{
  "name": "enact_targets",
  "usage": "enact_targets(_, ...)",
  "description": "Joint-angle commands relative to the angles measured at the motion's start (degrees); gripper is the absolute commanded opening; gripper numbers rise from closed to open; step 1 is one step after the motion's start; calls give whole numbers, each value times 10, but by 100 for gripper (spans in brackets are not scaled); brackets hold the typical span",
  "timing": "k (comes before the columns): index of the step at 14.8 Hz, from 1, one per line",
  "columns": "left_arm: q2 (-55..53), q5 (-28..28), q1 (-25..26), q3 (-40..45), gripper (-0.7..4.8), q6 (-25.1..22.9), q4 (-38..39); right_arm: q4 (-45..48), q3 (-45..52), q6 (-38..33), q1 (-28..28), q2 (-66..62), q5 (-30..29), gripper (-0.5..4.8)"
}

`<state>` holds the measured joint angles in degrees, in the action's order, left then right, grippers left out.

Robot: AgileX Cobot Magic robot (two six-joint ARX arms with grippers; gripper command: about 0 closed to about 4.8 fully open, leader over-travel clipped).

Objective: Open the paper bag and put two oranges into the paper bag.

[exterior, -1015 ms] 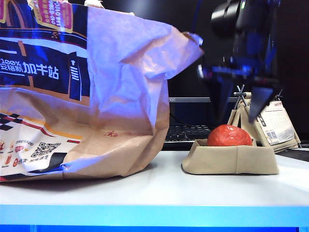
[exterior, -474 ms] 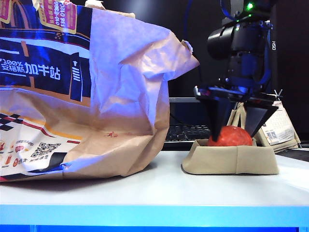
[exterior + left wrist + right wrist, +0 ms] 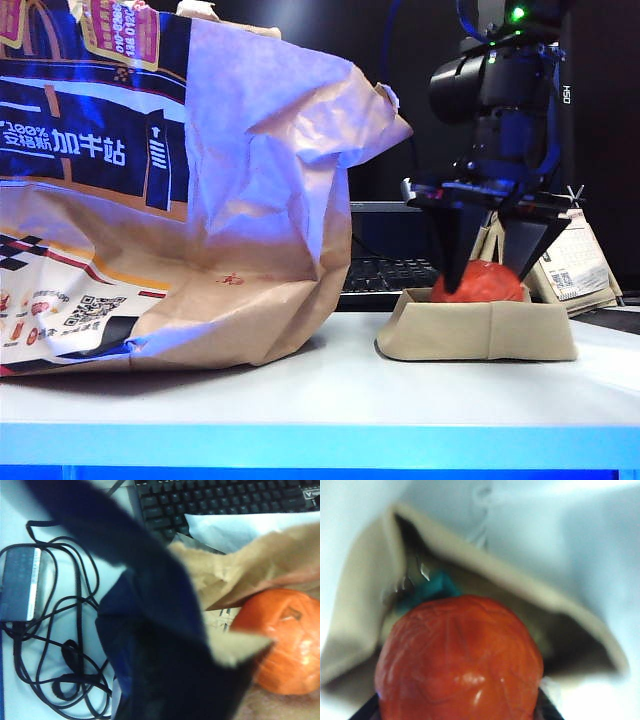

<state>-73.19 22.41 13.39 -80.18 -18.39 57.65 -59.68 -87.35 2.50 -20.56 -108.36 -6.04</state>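
Note:
The big brown paper bag [image 3: 250, 200] with dark blue print stands upright at the left of the exterior view, its mouth lifted. My left gripper does not show in that view. In the left wrist view the bag's dark wall [image 3: 165, 645] fills the spot where the jaws stand, so the gripper is shut on the bag's rim. One orange [image 3: 287, 645] lies inside the bag. A second orange [image 3: 480, 283] rests in the beige fabric tray [image 3: 480, 335] at the right. My right gripper [image 3: 488, 270] [image 3: 457, 710] reaches down over the tray, with its dark fingers [image 3: 546, 711] against both sides of this orange.
A black keyboard [image 3: 385, 272] lies behind the tray, and a desk calendar [image 3: 572, 262] stands at the back right. In the left wrist view a power adapter [image 3: 20, 585] with tangled black cables lies beside the bag, and white paper [image 3: 235, 527] lies by the keyboard [image 3: 225, 500].
The right gripper has come down over the tray and its fingers have drawn inward onto the orange. The bag has kept still.

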Motion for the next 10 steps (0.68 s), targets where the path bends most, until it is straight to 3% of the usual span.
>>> enact_targets(1,1,3,0,-2,-4,4,-8,-38,-44,7,0,61,39,-1)
enact_targets(4,1,4,0,-2,-6,19,-12,-70,-131,8,-2,110,36,-1)
enact_targets(8,1,26,0,-2,-6,25,-12,-151,-347,7,-41,115,11,-1)
enact_targets(10,1,63,-1,-2,-6,25,-12,-123,-442,-13,-73,115,-85,-1)
